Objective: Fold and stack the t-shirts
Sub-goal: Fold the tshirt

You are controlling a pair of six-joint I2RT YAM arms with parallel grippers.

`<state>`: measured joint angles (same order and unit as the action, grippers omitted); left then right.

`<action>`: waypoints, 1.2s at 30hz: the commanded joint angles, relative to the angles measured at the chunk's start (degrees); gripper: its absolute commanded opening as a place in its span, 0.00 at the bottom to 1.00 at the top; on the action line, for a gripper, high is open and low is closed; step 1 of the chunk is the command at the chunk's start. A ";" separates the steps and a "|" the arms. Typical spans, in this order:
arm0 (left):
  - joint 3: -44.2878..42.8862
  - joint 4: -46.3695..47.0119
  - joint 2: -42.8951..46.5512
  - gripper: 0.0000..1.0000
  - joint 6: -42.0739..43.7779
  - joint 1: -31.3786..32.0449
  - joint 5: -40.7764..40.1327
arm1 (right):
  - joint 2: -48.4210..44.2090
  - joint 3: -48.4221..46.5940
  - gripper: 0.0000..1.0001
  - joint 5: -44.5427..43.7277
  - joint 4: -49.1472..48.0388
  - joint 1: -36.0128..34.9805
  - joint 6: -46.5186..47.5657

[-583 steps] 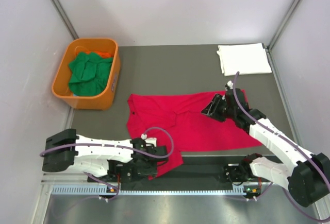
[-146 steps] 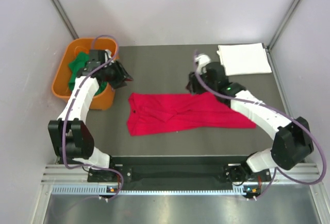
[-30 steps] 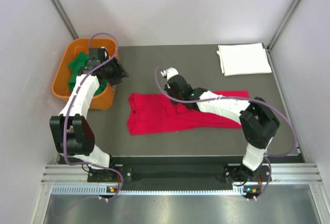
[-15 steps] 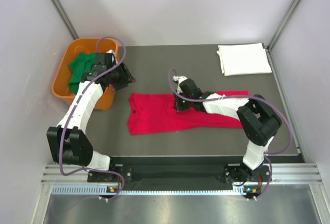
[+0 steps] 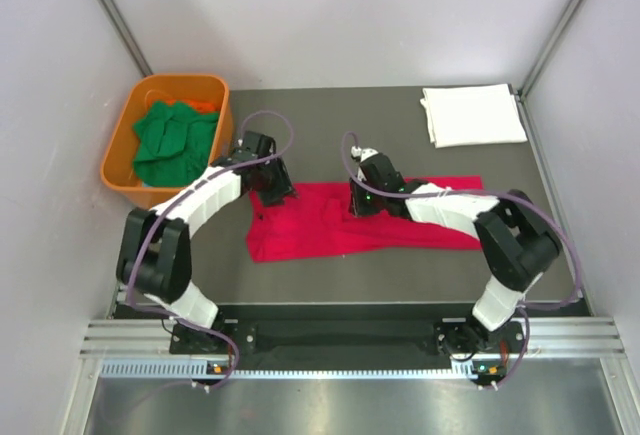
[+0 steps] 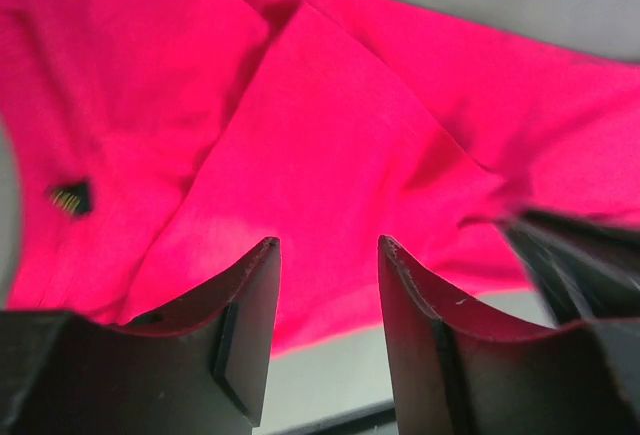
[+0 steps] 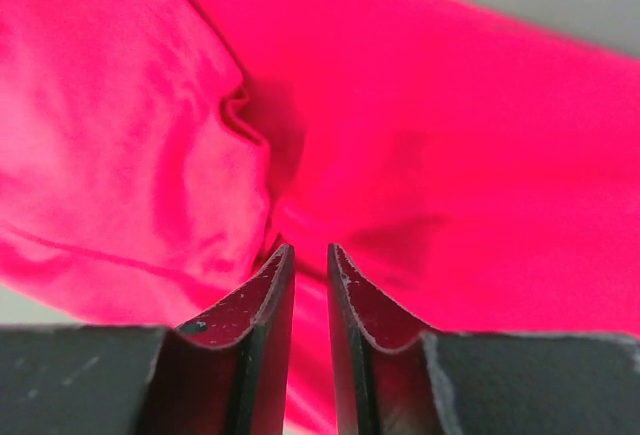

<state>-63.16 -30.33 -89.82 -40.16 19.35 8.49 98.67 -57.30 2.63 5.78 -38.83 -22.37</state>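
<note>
red shirt [image 5: 310,230] lies partly folded across the middle of the table [image 5: 330,125]. left claw [image 6: 325,245] hangs open over its 9 o'clock end. right claw [image 7: 305,250] is nearly closed, at a crease near its centre.

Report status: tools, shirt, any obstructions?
Left tool open over red t-shirt. Right tool nearly shut at a crease, grip unclear. Shirt lies flat; white t-shirt folded far right. Nothing in the way.
</note>
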 commanded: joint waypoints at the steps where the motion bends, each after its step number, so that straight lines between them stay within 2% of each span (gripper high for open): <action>1: -1.70 6.59 -6.14 0.48 -1.94 1.12 -0.58 | -9.89 -0.53 0.21 -6.13 3.00 0.07 -1.80; 5: -5.30 6.69 -13.26 0.47 -1.15 2.09 -0.93 | -19.63 1.91 0.26 -6.15 3.10 0.24 -0.22; 11: -14.51 -0.93 -21.69 0.47 0.34 2.18 -9.88 | -25.81 3.60 0.29 -6.59 3.71 1.82 1.36; 18: -22.36 -7.55 -28.74 0.47 1.93 2.18 -17.54 | -26.17 3.95 0.31 -9.66 2.92 3.58 1.72; 22: -23.85 -7.91 -30.67 0.48 2.19 2.18 -18.42 | -22.93 4.13 0.36 -5.37 1.34 6.74 0.14; 26: -25.43 -7.03 -32.69 0.48 2.72 2.18 -18.42 | -20.54 3.60 0.38 -5.62 3.00 8.41 -2.75; 28: -26.05 -6.16 -33.49 0.47 3.68 2.18 -17.55 | -20.71 4.38 0.37 -5.36 3.36 9.73 -3.38; 30: -26.84 -5.62 -34.63 0.43 4.56 2.18 -16.15 | -21.24 5.09 0.37 -5.18 3.45 10.35 -3.82; 36: -28.60 -8.17 -36.74 0.46 3.51 2.18 -17.37 | -22.65 6.32 0.37 -4.48 3.54 11.49 -3.65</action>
<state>-92.33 -41.78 -121.45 -37.15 22.20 -5.52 78.24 -51.11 -2.70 10.17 -27.90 -25.30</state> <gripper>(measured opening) 0.451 0.373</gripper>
